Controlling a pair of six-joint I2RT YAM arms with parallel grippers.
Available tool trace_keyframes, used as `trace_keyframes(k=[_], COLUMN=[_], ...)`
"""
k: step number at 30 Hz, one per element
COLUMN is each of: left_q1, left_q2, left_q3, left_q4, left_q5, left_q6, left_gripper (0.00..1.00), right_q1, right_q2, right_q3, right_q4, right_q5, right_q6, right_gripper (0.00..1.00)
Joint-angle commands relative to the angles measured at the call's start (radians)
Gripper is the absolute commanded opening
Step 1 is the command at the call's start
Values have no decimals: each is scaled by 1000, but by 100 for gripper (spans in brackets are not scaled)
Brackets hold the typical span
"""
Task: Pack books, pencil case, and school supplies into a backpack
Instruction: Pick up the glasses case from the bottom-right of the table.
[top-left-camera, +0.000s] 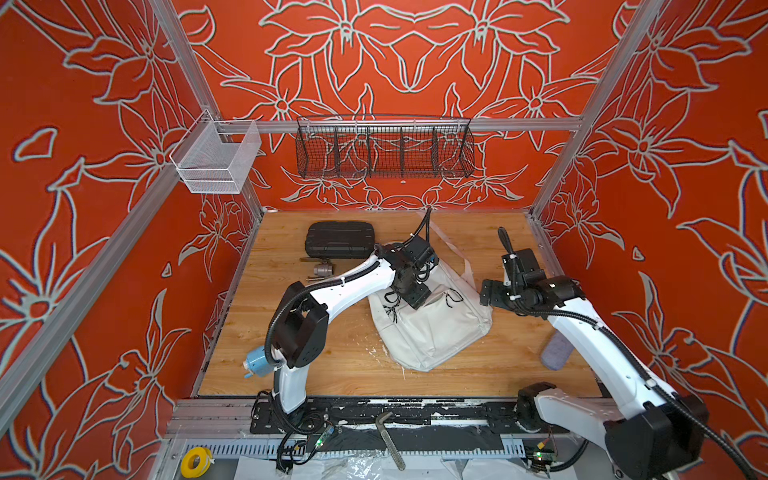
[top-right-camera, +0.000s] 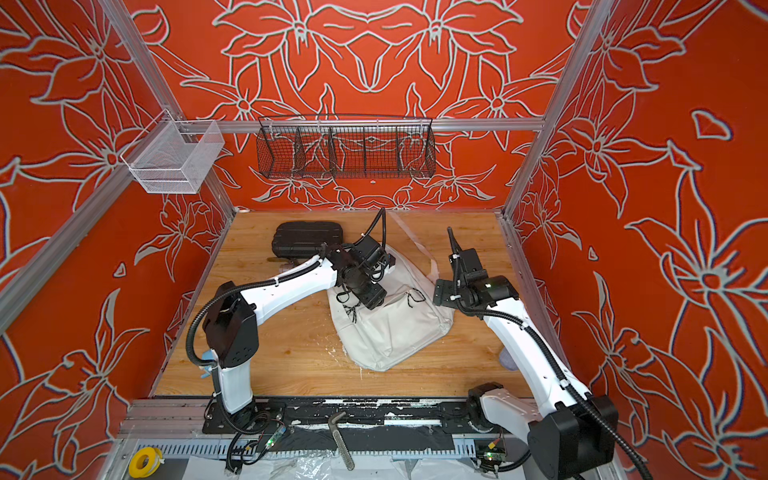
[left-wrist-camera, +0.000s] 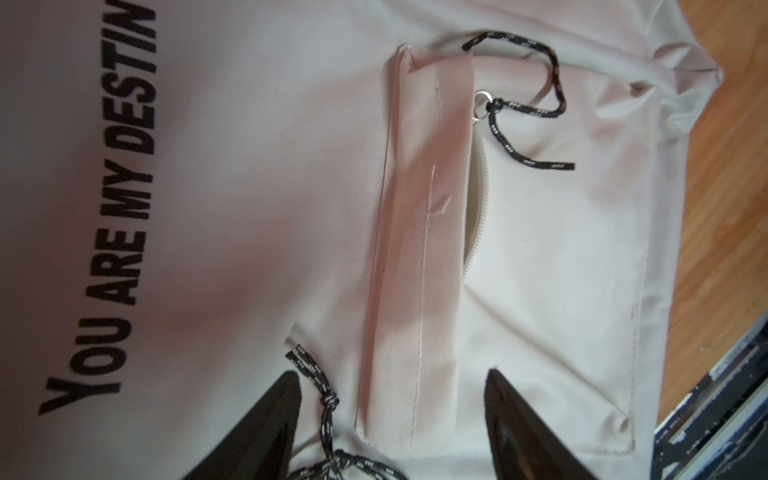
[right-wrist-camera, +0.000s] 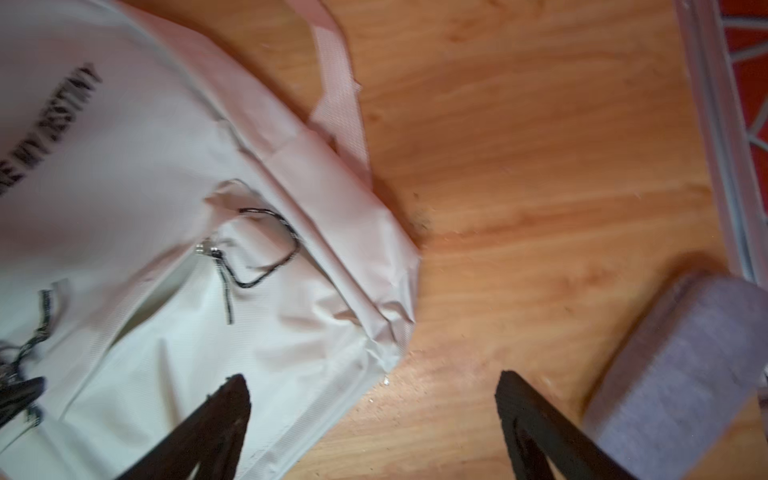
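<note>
The left gripper (left-wrist-camera: 392, 376) hangs right over the backpack (left-wrist-camera: 249, 208). Its two jaws are apart and nothing is between them. The right gripper (right-wrist-camera: 372, 378) is wide open too and holds nothing. One of its fingers (right-wrist-camera: 208, 428) is above a corner of the bag. The pencil case (right-wrist-camera: 685, 353) lies on the table (right-wrist-camera: 540, 166) just past the other finger, on the side away from the bag.

The backpack is soft, thin cloth. It looks light and floppy, so I think it will fold and sag when pulled, not lift in one piece. The front pocket zip (left-wrist-camera: 473, 208), just ahead of the left gripper, is open a little. A good place to take hold is the black cord pull (left-wrist-camera: 536, 112) further ahead, or the other cord (left-wrist-camera: 324, 399) that lies just beside one left finger. The cords are thin and may slip out of a weak pinch.

The pencil case looks soft, squashy and light. I think a pinch across its narrow middle would hold it well, and it is not likely to break.

The blue sharpener (top-left-camera: 259, 361) is well apart from both grippers, down by the base of the left arm (top-left-camera: 345, 286). It looks hard, smooth and round, so it may roll or slip. The fat barrel is the best part to grab, not any small bit that sticks out.

No books show in any view, so I cannot tell where they are.
</note>
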Motion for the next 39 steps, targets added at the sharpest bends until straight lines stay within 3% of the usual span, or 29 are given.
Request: trace_keyframes(k=[1,5,10,20,24,39], left_q1=[-4,-5,-5,-5,-5,-5], left_q2=[51,107,102,103,127,166], left_q3=[56,136,139,153,185,225], left_q4=[-42,-60,-37,-47,-73,-123], left_q5=[-18,20,51,76,77,55], left_q6=[19,18,19,7,7,-14], left_gripper=[71,71,71,71,70,70], right_q1=[-72,-222,-367,-594,-689,-792], right_q2=[-64,-76,-38,100,123,279], right_q3=[-76,-172,-195,-162,-187,-225], right_q4=[-78,-32,-9,-16,34,193], right_q5=[63,-3,-11,126,117,72], right_q6=[162,175,173,128,100,2], right_gripper=[97,97,97,97,97,97])
